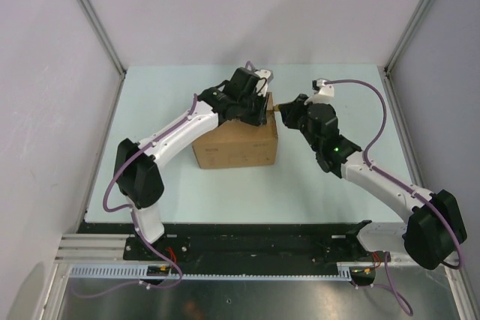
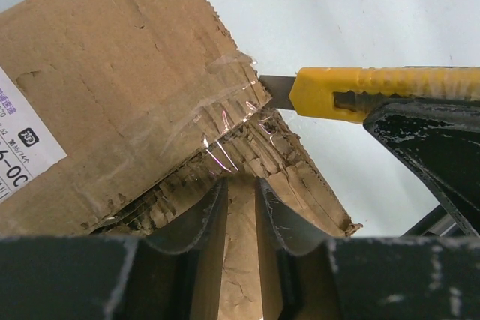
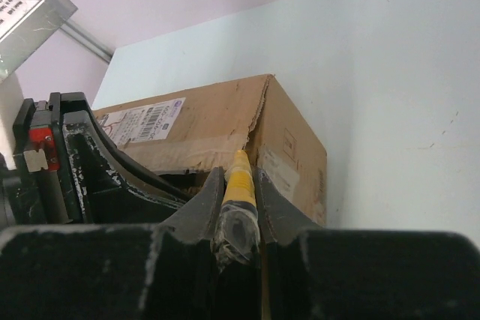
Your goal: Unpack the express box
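The box [image 1: 236,148] sits near the middle of the bench [image 1: 166,198], well clear of all four edges, with its white label [image 2: 22,140] on the top face. The left end effector [image 2: 240,185] is positioned over the right side of the box. Its fingers [image 2: 206,215] are separated by a narrow gap, and cardboard is visible in that gap. Whether they are pinching the cardboard or only standing over it cannot be determined. The right end effector [image 3: 238,175] is located just off the middle of the right edge of the box, on the side toward the right edge of the bench. It is clamped on the yellow handle of a knife [image 2: 375,91]. The metal blade [image 2: 276,89] is extended, and its tip meets the right edge of the box at the clear tape [image 2: 225,125]. The cardboard around this spot is torn and ragged.
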